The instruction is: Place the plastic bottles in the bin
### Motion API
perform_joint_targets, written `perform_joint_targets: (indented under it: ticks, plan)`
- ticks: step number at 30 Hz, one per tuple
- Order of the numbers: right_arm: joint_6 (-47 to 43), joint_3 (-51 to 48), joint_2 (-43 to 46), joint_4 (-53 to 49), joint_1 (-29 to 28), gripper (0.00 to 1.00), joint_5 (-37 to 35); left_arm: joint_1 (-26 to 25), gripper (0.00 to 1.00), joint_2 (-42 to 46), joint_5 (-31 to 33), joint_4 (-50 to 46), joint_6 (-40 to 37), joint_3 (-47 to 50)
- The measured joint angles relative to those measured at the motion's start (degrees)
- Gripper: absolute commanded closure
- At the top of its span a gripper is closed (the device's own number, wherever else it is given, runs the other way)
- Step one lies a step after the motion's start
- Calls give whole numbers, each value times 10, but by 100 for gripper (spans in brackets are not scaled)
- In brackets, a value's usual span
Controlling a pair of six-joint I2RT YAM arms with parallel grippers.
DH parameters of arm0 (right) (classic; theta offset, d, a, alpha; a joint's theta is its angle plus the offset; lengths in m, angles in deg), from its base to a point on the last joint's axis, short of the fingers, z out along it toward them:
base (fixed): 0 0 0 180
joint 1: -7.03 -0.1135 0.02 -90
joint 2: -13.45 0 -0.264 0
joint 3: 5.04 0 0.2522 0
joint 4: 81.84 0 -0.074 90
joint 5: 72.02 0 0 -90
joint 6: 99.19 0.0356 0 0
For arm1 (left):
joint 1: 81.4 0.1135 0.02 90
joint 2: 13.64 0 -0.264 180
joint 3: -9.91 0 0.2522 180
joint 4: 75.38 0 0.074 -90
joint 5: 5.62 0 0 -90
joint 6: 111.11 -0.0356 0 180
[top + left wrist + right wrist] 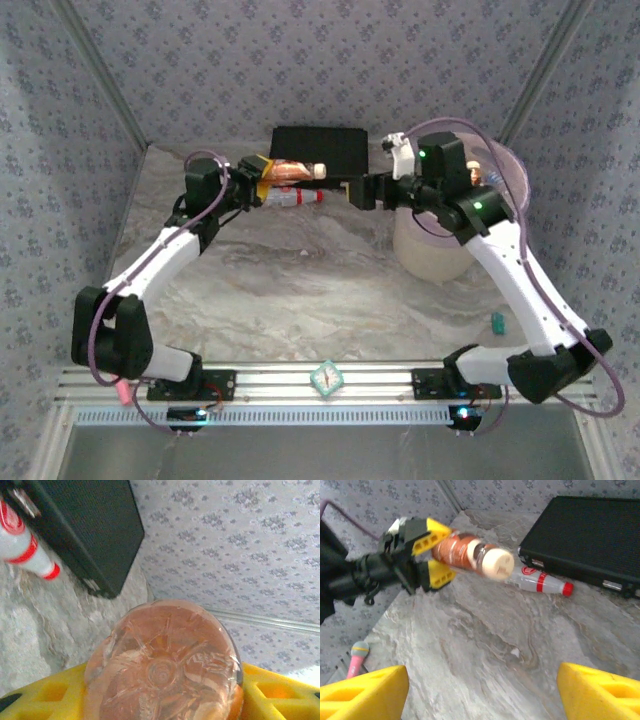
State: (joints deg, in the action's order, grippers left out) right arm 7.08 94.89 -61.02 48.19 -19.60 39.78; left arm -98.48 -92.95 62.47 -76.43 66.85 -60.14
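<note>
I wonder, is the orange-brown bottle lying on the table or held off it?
Held off it: the left gripper's yellow fingers clamp the orange-brown bottle sideways, clear of the table.

Table top (pixel 300 290): grey-white marble pattern.

Flat black rectangular case (pixel 320 150) lies at the far edge, against the back wall. The right wrist view shows silver latches along its front edge.

Walls (pixel 320 60): pale wallpaper with a small repeating floral print. There are slanted metal posts (pixel 100 75) at the far corners.

Small teal object (pixel 495 323) sits on the table near the right edge, well apart from the case.

Ribbed aluminium rail (pixel 380 385) runs along the near edge, with a diamond-shaped white-and-green item (pixel 327 378) at its middle.

Pink stick with a pale blue head (pixel 356 657) lies by the rail's left end. It looks like a toy microphone.
</note>
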Motion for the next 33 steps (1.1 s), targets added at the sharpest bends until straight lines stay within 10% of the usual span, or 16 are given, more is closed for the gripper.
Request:
perform_joint_targets:
  ticks: [24,33]
  plan:
    - [69,17,-133,127,-3,21,76,-107,63,-59,-9,137,125,2]
    - [71,37,-155,120,1,38,75,-118,61,-71,-5,141,126,-23]
